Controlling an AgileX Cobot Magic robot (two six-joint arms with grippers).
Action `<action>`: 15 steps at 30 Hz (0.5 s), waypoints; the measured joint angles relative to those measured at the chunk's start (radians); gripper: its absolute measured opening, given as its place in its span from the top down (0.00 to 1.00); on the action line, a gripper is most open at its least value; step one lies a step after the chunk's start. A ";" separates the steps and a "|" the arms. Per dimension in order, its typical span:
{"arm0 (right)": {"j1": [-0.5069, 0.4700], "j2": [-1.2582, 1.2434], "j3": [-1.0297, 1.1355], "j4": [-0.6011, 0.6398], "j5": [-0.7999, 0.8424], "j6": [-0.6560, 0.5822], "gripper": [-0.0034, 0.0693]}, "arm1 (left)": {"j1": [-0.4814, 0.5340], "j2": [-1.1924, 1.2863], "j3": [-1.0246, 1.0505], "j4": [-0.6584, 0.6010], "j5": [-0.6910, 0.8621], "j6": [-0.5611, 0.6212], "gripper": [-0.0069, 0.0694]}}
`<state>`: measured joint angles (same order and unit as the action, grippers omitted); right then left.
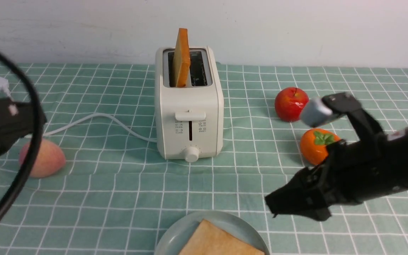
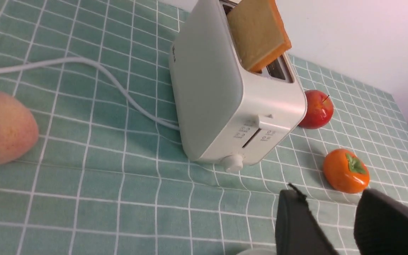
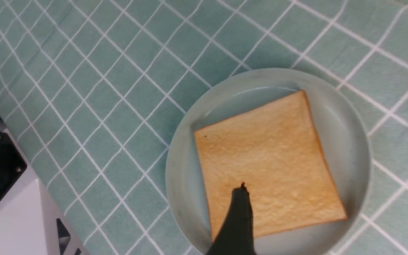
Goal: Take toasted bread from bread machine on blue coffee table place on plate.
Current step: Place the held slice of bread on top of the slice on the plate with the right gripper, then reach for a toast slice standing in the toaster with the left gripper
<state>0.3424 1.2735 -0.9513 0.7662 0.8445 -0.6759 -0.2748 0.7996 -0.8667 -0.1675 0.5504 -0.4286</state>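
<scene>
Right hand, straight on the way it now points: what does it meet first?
Likely the toast slice lying on the plate, or the plate itself. The open right hand hangs above; depth and exact angle are unclear.

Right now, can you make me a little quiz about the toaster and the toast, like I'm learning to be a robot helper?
1. True or false: the slice on the plate lies flat.
2. Fill in the blank: the other slice sticks up out of the ______.
3. Which fruit is farther from you in the front view?
A) the apple
B) the persimmon

Key: 1 true; 2 toaster; 3 A
</scene>
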 joint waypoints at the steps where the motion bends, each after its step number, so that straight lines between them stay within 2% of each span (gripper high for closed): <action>1: -0.009 -0.038 -0.005 -0.044 0.025 0.044 0.16 | 0.000 0.059 -0.044 0.017 0.022 0.000 0.57; 5: -0.019 -0.158 -0.009 -0.138 0.096 0.184 0.22 | -0.001 0.279 -0.265 0.075 0.131 -0.012 0.53; 7: -0.019 -0.184 -0.009 -0.149 0.109 0.211 0.23 | -0.001 0.351 -0.328 0.080 0.171 -0.022 0.51; 8: -0.019 -0.230 -0.009 -0.155 0.122 0.250 0.24 | -0.017 0.467 -0.457 0.095 0.222 -0.029 0.46; 10: -0.019 -0.250 -0.009 -0.158 0.126 0.257 0.24 | -0.033 0.523 -0.522 0.110 0.242 -0.031 0.44; 13: -0.019 -0.299 -0.009 -0.159 0.138 0.272 0.24 | -0.097 0.678 -0.701 0.198 0.289 -0.039 0.38; 14: -0.019 -0.320 -0.009 -0.165 0.142 0.274 0.24 | -0.134 0.768 -0.818 0.267 0.327 -0.064 0.33; 15: -0.019 -0.324 -0.009 -0.165 0.142 0.275 0.24 | -0.143 0.790 -0.832 0.284 0.333 -0.068 0.33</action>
<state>0.3238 0.9490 -0.9602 0.6007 0.9860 -0.4007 -0.4175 1.5897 -1.6982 0.1165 0.8830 -0.4970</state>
